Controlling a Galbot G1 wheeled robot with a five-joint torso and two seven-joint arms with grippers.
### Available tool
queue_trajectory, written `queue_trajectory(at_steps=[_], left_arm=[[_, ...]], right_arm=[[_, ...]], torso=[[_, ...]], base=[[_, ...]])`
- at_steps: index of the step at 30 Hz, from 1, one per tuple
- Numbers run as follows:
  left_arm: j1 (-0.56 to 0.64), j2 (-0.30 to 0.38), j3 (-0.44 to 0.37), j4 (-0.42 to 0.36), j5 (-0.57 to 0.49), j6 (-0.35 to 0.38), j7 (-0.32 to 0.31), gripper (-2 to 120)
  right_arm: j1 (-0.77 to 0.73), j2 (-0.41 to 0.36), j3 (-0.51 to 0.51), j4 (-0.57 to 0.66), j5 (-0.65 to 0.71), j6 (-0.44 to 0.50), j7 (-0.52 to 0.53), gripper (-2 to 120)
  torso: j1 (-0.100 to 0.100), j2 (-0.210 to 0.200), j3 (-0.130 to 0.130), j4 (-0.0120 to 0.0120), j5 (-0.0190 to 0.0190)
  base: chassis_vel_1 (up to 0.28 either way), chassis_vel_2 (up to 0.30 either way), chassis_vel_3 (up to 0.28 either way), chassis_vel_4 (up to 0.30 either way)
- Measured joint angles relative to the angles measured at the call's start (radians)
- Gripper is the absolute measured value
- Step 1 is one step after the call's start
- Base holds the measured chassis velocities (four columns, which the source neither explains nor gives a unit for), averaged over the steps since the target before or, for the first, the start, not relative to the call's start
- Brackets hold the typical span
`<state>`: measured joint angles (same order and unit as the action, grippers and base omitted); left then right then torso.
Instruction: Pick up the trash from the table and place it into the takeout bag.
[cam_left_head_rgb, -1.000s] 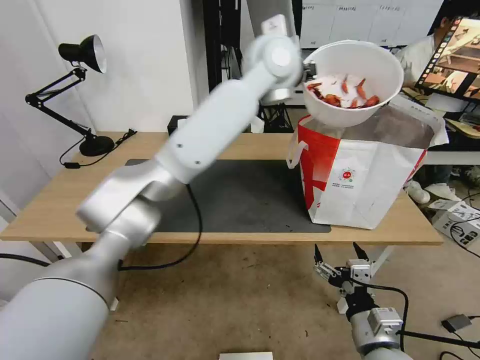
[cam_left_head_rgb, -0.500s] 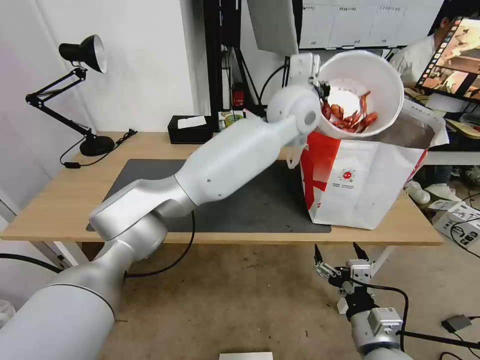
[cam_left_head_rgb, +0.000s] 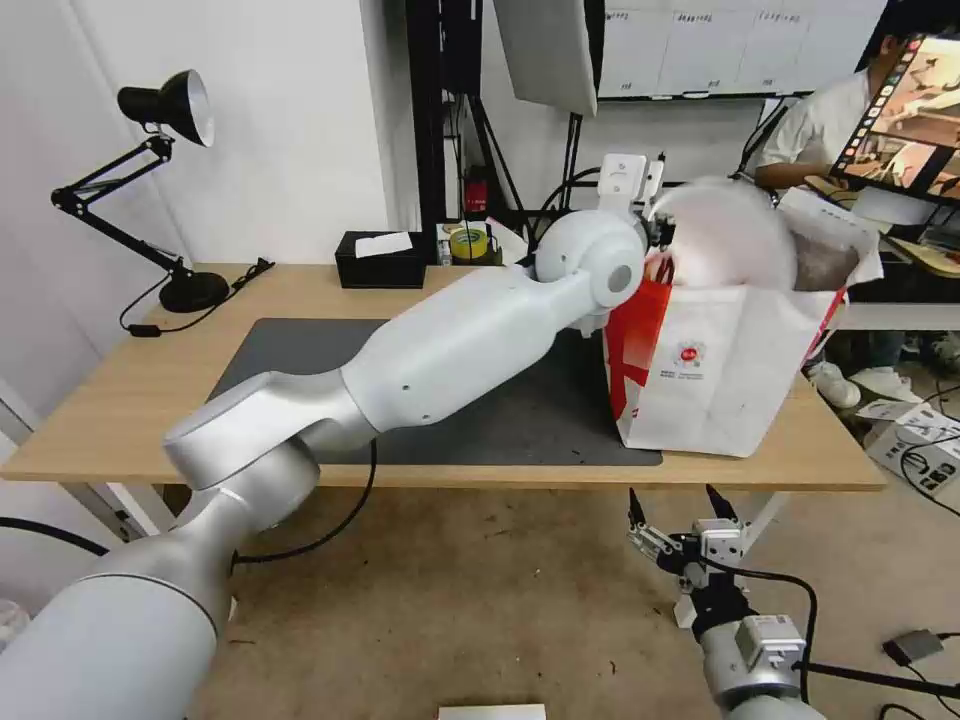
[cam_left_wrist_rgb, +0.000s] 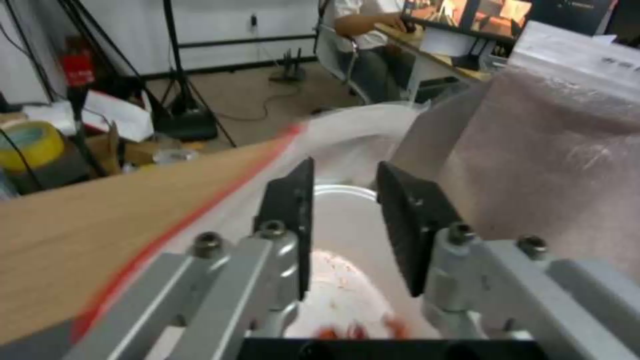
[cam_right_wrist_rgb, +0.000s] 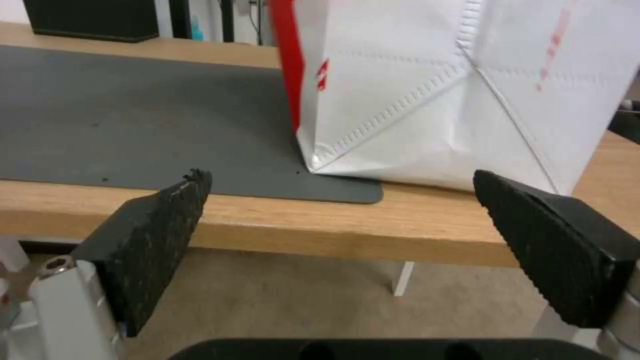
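Bowl (cam_left_wrist_rgb: 347, 250) of red crayfish shells, white and round, sits tipped at the mouth of the takeout bag (cam_left_head_rgb: 730, 370), with its rim being let go by the two dark fingers of the left gripper (cam_left_wrist_rgb: 343, 200). From the left wrist camera the fingers stand close together on either side of the bowl's rim, and a few red shell bits show low inside the bowl, close to the wrist. The bag's silver foil lining (cam_left_wrist_rgb: 553, 150) rises just beyond the gripper, and its red-edged wall lies alongside the other finger. In the head view the left arm reaches across the dark grey mat (cam_left_head_rgb: 500, 400) to the bag's near top corner, where the gripper (cam_left_head_rgb: 660, 235) meets the blurred white bowl (cam_left_head_rgb: 725, 235) above the opening.

The right gripper (cam_left_head_rgb: 683, 505) hangs low in front of the table (cam_left_head_rgb: 100, 420), slightly above the height of its top, with its fingers spread wide apart and nothing between them. From the right wrist camera the bag's white lower corner (cam_right_wrist_rgb: 433, 110) stands on the tabletop beyond those fingers, partly on the mat (cam_right_wrist_rgb: 133, 110).

Farther from the left gripper, at the back edge of the table, rest a black tissue box (cam_left_head_rgb: 378, 260) and a yellow tape roll (cam_left_head_rgb: 466, 243).
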<state>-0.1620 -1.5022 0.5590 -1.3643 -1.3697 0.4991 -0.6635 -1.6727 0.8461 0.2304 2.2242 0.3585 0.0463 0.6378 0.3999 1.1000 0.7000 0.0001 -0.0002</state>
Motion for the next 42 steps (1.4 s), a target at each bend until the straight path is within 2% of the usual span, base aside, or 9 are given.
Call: queue_trajectory(at_steps=[8, 13, 16, 19, 24, 27, 31, 37, 42], left_arm=[[0.024, 0.044, -0.020, -0.045, -0.026, -0.010, 0.005, 62], [0.074, 0.150, -0.015, -0.129, 0.042, -0.100, 0.032, 81], [0.108, 0.216, -0.004, -0.176, 0.122, -0.167, 0.076, 90], [0.184, 0.300, -0.011, -0.242, 0.228, -0.275, 0.166, 103], [0.298, 0.379, -0.064, -0.302, 0.334, -0.389, 0.268, 110], [0.398, 0.468, -0.131, -0.351, 0.419, -0.492, 0.348, 113], [0.519, 0.565, -0.226, -0.400, 0.490, -0.553, 0.421, 115], [0.706, 0.623, -0.368, -0.459, 0.540, -0.599, 0.468, 111], [0.972, 0.711, -0.594, -0.551, 0.596, -0.626, 0.515, 103]], right_arm=[[0.000, 0.000, 0.000, 0.000, 0.000, 0.000, 0.000, 100], [0.000, 0.000, 0.000, 0.000, 0.000, 0.000, 0.000, 100], [0.000, 0.000, 0.000, 0.000, 0.000, 0.000, 0.000, 100], [0.000, 0.000, 0.000, 0.000, 0.000, 0.000, 0.000, 100], [0.000, 0.000, 0.000, 0.000, 0.000, 0.000, 0.000, 100], [0.000, 0.000, 0.000, 0.000, 0.000, 0.000, 0.000, 100], [0.000, 0.000, 0.000, 0.000, 0.000, 0.000, 0.000, 100], [0.000, 0.000, 0.000, 0.000, 0.000, 0.000, 0.000, 100], [0.000, 0.000, 0.000, 0.000, 0.000, 0.000, 0.000, 100]], torso=[[0.000, 0.000, 0.000, -0.0003, 0.0001], [0.000, 0.000, 0.000, 0.0000, -0.0001], [0.000, 0.000, 0.000, 0.0000, -0.0001], [0.000, 0.000, 0.000, 0.0000, -0.0002], [0.000, 0.000, 0.000, -0.0002, -0.0003], [0.000, 0.000, 0.000, -0.0002, -0.0004], [0.000, 0.000, 0.000, 0.0004, -0.0003], [0.000, 0.000, 0.000, -0.0002, -0.0003], [0.000, 0.000, 0.000, 0.0000, 0.0000]], base=[[0.000, 0.000, 0.000, 0.000], [0.000, 0.000, 0.000, 0.000], [0.000, 0.000, 0.000, 0.000], [0.000, 0.000, 0.000, 0.000], [0.000, 0.000, 0.000, 0.000], [0.000, 0.000, 0.000, 0.000], [0.000, 0.000, 0.000, 0.000], [0.000, 0.000, 0.000, 0.000], [0.000, 0.000, 0.000, 0.000]])
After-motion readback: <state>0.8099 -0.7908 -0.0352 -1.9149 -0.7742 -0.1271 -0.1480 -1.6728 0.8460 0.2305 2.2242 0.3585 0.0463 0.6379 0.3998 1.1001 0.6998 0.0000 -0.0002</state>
